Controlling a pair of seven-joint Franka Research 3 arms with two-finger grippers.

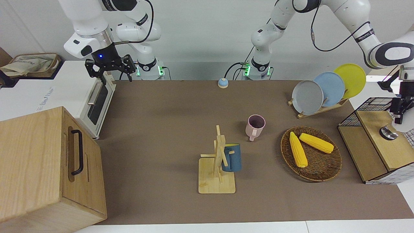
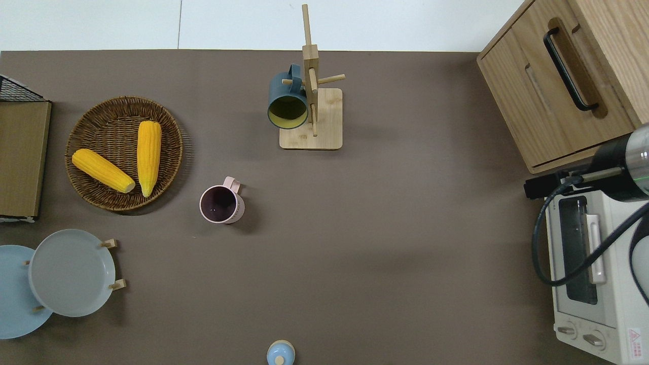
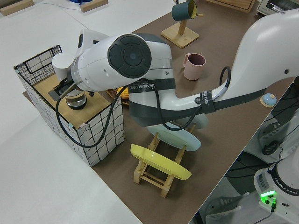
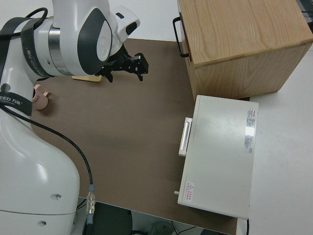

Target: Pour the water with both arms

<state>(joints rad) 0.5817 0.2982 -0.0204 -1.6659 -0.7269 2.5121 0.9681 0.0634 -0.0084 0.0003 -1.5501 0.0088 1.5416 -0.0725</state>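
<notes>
I have the right gripper (image 1: 110,69) up at the right arm's end of the table, its 2 fingers spread apart with nothing between them, hanging by the top edge of the white toaster oven (image 1: 93,105). The left gripper (image 1: 400,108) sits over the wire basket with wooden lid (image 1: 376,142) at the left arm's end; I cannot tell how its fingers stand.

The pink mug (image 2: 221,204) stands upright on the brown mat (image 2: 385,228), handle pointing away from the robots, well apart from everything around it. The blue mug (image 2: 287,103) hangs tilted on a peg of the wooden mug tree (image 2: 314,106), farther from the robots than the pink mug and close to the mat's outer edge.

The wicker tray (image 2: 96,195) holds 2 corn cobs (image 2: 149,156) and lies toward the left arm's end, just beside the wire basket. A plate rack (image 1: 323,108) with 3 plates stands nearer to the robots than the tray. The wooden cabinet (image 1: 38,165) fills the outer corner at the right arm's end, next to the toaster oven. A small blue knob (image 1: 223,83) sits at the mat's edge nearest the robots.

The middle of the mat, between the pink mug and the toaster oven, is wide and open.
</notes>
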